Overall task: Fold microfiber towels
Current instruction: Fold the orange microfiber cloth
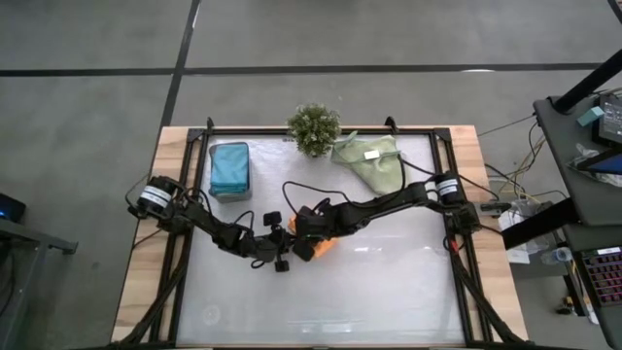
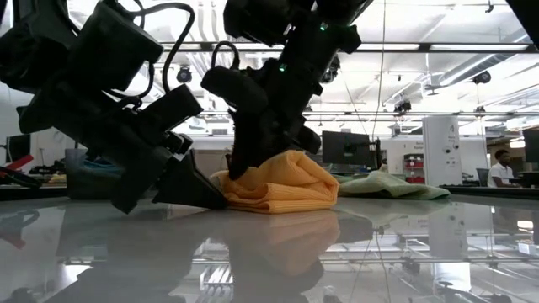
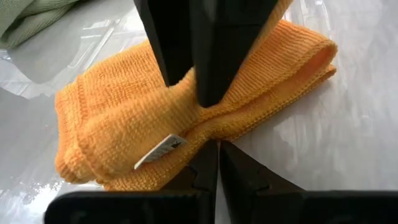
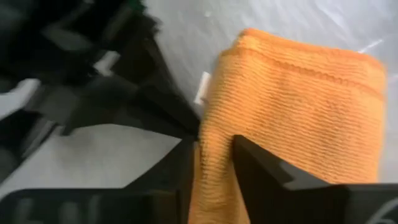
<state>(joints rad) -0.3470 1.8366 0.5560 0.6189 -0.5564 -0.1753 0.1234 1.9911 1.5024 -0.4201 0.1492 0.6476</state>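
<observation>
The right gripper [image 4: 211,163] is in the middle of the bench [image 1: 389,282]. Its two fingers sit on either side of a fold of the orange towel [image 4: 298,106], a little way apart. The left gripper [image 3: 217,163] is pressed together, with its tips right at the edge of the same towel, just beside a small white tag [image 3: 160,151]. The orange towel lies bunched on the bench. At the back edge, a green towel [image 1: 374,160] lies beside a little plant [image 1: 314,128], and a blue towel [image 1: 229,168] lies folded.
</observation>
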